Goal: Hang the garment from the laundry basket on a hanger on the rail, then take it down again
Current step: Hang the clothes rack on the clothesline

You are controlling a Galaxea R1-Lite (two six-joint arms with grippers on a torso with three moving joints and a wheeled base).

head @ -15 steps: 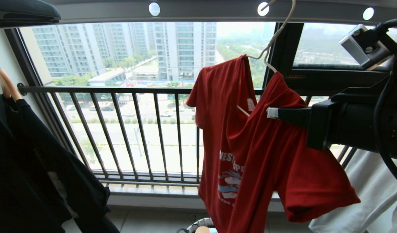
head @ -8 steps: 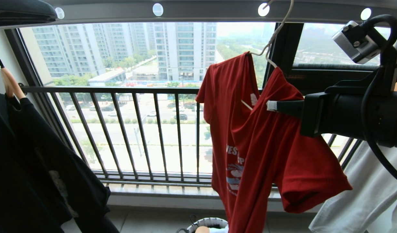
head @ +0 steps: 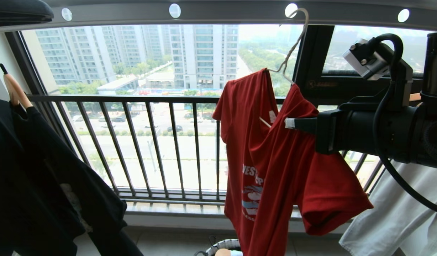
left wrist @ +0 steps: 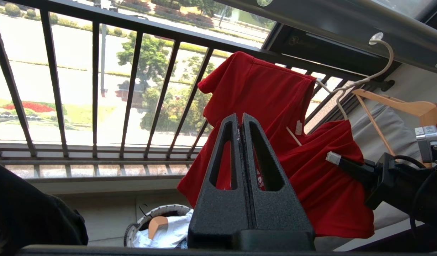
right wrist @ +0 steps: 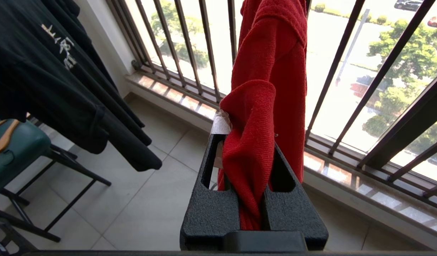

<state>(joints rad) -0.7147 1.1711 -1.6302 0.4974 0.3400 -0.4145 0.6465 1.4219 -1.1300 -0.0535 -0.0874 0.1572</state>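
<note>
Right end effector (head: 291, 123) clamped on crumpled red garment (head: 275, 170), lopsided on hanger (head: 288, 57).

High-rise apartment laundry balcony, barred window railing (head: 140, 142) over streets and tower blocks (head: 140, 53), perforated drying rail (head: 222, 12) overhead, shirts on hangers, tiled floor (right wrist: 151, 185), laundry basket (left wrist: 147, 227).

White lettering on the chest of the red short-sleeved T-shirt (head: 275, 167) is partly folded away — only "WEST" reads clearly.
</note>
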